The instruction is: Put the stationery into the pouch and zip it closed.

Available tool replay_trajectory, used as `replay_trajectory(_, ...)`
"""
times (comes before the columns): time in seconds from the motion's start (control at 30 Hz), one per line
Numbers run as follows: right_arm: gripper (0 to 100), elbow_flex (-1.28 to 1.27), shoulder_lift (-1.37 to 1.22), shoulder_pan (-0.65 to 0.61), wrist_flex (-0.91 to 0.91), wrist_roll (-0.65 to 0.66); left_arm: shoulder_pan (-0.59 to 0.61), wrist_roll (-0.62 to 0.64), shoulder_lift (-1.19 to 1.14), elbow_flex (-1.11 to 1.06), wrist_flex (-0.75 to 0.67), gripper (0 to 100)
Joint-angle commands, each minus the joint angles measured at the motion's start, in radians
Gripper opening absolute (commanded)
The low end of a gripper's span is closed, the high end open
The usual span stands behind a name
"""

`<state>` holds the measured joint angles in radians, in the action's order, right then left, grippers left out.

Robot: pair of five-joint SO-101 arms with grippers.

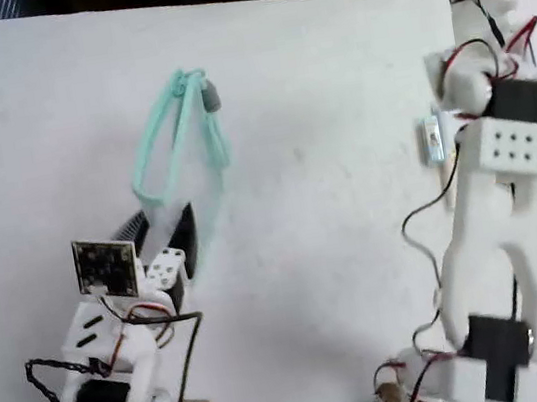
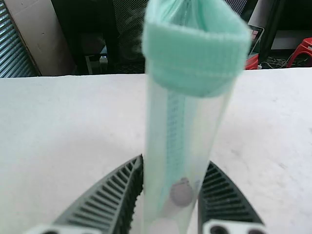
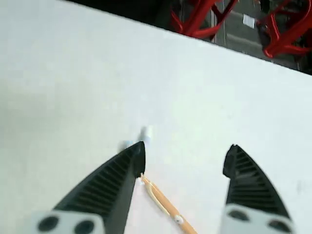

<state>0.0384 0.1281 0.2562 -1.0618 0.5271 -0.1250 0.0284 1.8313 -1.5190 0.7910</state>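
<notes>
Your right gripper hung with its fingers spread wide over the table, gripping nothing. Right beneath it lay a slim orange pencil. That pencil was the thing your coming move turned on. Its long axis ran at a slant: one end sat just beside one fingertip, and the shaft ran back from there under the wrist, so it lay aslant to the jaws' closing line, not square across it. A small pale piece lay just past that same fingertip; what it was, you could not tell.

Your left gripper was clamped on the pouch, one ribbed finger on each side of its clear wall near one end. In the high view the pouch ran lengthwise away from that gripper across the table, its mint-green zip band bowed into an open loop, with the grey zip slider at the far end.

So the right arm was plainly the nearer one to the pencil, and the pouch lay well apart from it, off to the right arm's left. By my judgement you needed to turn the wrist a little to square the jaws across the shaft before pinching, then carry the pencil leftward and feed it in along the pouch's length.
</notes>
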Motion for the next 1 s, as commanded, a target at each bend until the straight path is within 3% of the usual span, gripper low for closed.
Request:
replay_trajectory(0.0,25.4,0.037,-0.087,0.071,-0.002,0.137,-0.002,-0.011,-0.007,0.0,-0.021,17)
replay_trajectory(0.17,23.8,0.04,-0.24,0.114,0.004,0.298,-0.002,-0.011,-0.007,0.0,-0.021,17)
replay_trajectory(0.33,11.8,0.08,-0.36,0.134,-0.002,0.42,-0.002,-0.011,-0.007,-0.023,-0.049,17)
replay_trajectory(0.47,15.6,0.086,-0.414,0.14,-0.018,0.423,-0.002,-0.011,-0.007,-0.023,-0.049,17)
replay_trajectory(0.57,20.0,0.084,-0.438,0.145,-0.045,0.511,-0.002,-0.011,-0.007,-0.023,-0.049,17)
replay_trajectory(0.67,20.1,0.083,-0.472,0.163,-0.065,0.605,-0.002,-0.011,-0.007,-0.023,-0.049,17)
replay_trajectory(0.97,20.1,0.103,-0.581,0.194,-0.059,0.692,-0.002,-0.012,-0.007,-0.023,-0.049,17)
